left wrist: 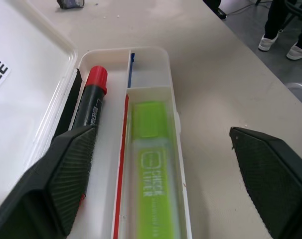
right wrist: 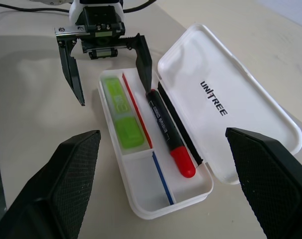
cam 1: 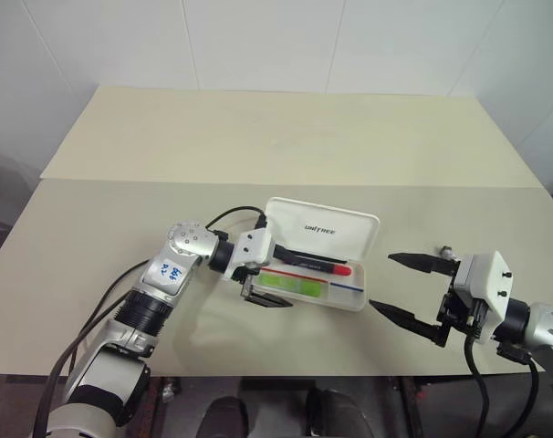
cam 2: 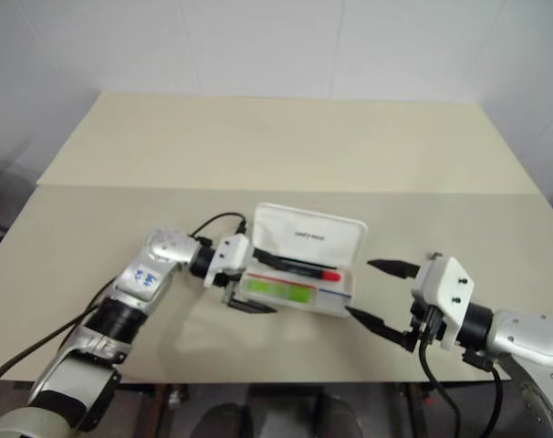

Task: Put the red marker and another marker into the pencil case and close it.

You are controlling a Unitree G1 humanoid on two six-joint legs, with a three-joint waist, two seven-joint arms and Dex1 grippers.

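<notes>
The white pencil case lies open at the table's middle, its lid folded back flat. In its rear compartment lies the red marker, red cap to the right. The light green marker fills the front compartment. My left gripper is open and straddles the case's left end: one finger sits over the red marker's black end, the other outside the front wall, with the green marker between them untouched. My right gripper hovers open just right of the case, holding nothing.
The beige table stretches far behind the case to a white wall. A black cable loops from my left wrist near the lid's left corner. A person's shoes stand on the floor beyond the table's edge.
</notes>
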